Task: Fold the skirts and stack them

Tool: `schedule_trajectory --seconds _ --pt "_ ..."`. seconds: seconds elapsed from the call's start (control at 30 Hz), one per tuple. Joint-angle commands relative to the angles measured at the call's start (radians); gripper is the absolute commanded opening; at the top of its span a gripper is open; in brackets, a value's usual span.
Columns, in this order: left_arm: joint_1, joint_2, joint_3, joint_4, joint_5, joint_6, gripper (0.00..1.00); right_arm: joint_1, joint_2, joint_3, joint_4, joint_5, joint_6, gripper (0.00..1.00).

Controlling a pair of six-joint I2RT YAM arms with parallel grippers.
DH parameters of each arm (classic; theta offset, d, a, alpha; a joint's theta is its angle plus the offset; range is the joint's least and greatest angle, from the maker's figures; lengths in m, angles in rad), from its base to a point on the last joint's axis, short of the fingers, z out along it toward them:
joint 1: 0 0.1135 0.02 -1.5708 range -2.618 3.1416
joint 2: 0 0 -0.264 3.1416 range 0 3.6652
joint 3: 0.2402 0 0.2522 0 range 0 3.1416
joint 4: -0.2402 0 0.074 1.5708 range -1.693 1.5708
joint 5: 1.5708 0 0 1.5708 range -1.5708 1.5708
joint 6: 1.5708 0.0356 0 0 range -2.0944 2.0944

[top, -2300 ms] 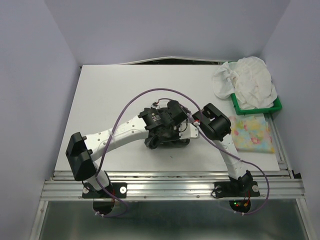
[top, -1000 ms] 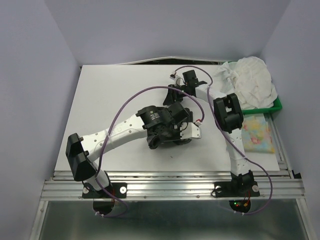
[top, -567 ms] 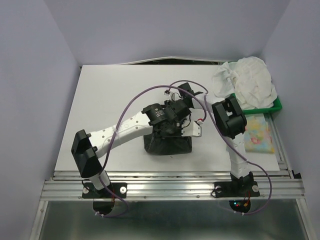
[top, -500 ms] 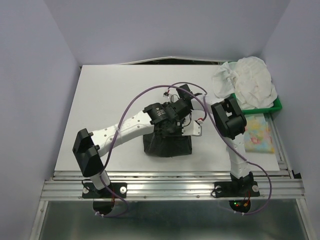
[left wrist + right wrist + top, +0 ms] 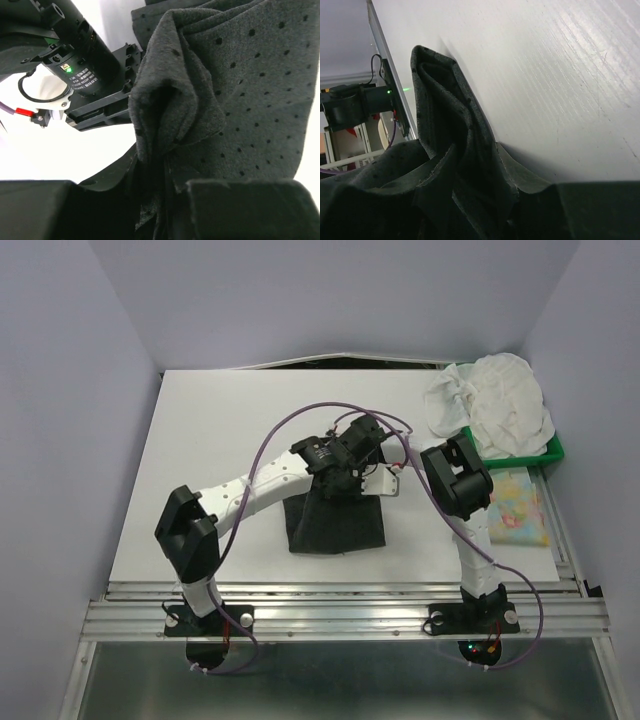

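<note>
while the yellow skirt (image 5: 508,508) lies folded at the right of the tabletop (image 5: 220,440), the dark skirt (image 5: 335,528) in the middle looks half done, and the white skirt (image 5: 500,405) sits bunched on the tray (image 5: 515,455). the left arm (image 5: 250,495) and right arm (image 5: 455,480) bend in over the dark skirt's far edge, with the left claw (image 5: 160,200) and right claw (image 5: 470,220) each pinching it.

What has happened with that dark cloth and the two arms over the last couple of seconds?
The right arm swung to the far side, then came back. The left end effector and right end effector now pinch the dark skirt at its far edge, drawn out from a bunched heap into a flat sheet. The white skirt on the green tray and the floral skirt stayed put.
</note>
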State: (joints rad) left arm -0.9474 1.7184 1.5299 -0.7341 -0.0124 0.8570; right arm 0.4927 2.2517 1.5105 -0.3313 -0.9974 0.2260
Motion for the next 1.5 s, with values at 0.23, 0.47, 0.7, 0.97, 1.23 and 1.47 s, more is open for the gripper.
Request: schedule_trajectory --seconds 0.23,0.47,0.7,0.97,1.23,1.47 --pt "0.022 -0.043 0.058 -0.06 0.097 -0.05 0.63 0.012 0.009 0.117 -0.02 0.08 -0.016 0.56" --pt "0.062 -0.189 0.007 0.019 0.127 -0.223 0.69 -0.034 0.005 0.301 -0.026 0.189 -0.031 0.75" --pt "0.196 -0.263 -0.112 0.145 0.204 -0.447 0.66 -0.149 -0.058 0.421 -0.038 0.264 -0.023 0.9" --pt "0.404 -0.175 -0.264 0.263 0.426 -0.619 0.43 -0.169 -0.377 0.085 -0.06 0.26 -0.034 0.82" --pt "0.558 0.024 -0.35 0.38 0.678 -0.763 0.4 -0.103 -0.495 -0.315 0.128 0.022 0.191 0.81" --pt "0.568 0.128 -0.363 0.378 0.623 -0.779 0.39 -0.089 -0.417 -0.424 0.06 0.084 0.076 0.8"
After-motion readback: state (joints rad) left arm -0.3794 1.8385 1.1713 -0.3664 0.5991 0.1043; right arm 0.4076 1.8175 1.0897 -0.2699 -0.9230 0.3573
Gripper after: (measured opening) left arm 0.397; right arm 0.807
